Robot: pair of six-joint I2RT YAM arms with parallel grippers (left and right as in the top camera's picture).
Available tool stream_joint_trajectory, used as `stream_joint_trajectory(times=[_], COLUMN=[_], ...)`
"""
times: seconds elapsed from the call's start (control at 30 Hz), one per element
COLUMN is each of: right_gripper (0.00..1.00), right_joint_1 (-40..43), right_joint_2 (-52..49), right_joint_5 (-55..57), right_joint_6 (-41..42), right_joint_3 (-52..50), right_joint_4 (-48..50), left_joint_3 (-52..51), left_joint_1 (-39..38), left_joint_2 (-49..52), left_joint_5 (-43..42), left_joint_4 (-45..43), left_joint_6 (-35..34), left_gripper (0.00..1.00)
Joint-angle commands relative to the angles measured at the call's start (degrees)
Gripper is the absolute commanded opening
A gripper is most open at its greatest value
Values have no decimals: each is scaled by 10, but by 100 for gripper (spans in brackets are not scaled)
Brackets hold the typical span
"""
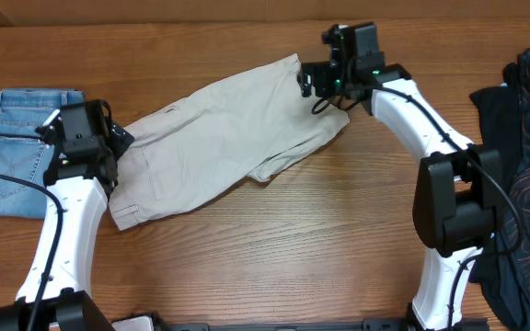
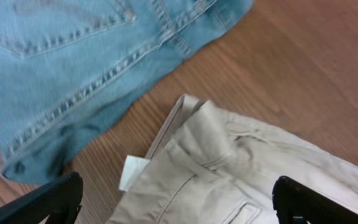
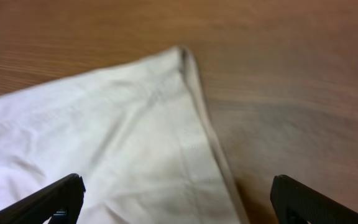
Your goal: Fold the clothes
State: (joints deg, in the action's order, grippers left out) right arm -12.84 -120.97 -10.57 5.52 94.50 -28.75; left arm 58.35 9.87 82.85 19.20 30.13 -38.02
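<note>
The pale beige shorts [image 1: 219,133] lie spread flat across the middle of the wooden table, waistband at the lower left, leg hems at the upper right. My left gripper [image 1: 109,147] is open above the waistband corner [image 2: 197,134], with a belt loop and white label in the left wrist view. My right gripper [image 1: 316,83] is open above the far leg hem corner [image 3: 179,62]. Neither holds cloth.
A blue denim piece [image 1: 12,147] lies at the left edge, also in the left wrist view [image 2: 61,68], close to the beige waistband. A heap of dark clothes [image 1: 527,165] sits at the right edge. Bare wood [image 1: 274,257] spans the front.
</note>
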Motion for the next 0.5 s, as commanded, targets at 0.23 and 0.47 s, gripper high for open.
stream_joint_trajectory(times=[0.23, 0.47], right_gripper=[100, 97], right_joint_1=[48, 47], right_joint_2=[32, 32], right_joint_5=[-66, -80], right_joint_6=[83, 82], right_joint_3=[11, 3], right_joint_4=[-171, -205], left_joint_3=[59, 59], left_joint_1=[2, -2], left_joint_2=[-24, 74], left_joint_5=[-114, -118], left_joint_4=[25, -1], left_joint_6=[121, 179], left_gripper=[18, 4])
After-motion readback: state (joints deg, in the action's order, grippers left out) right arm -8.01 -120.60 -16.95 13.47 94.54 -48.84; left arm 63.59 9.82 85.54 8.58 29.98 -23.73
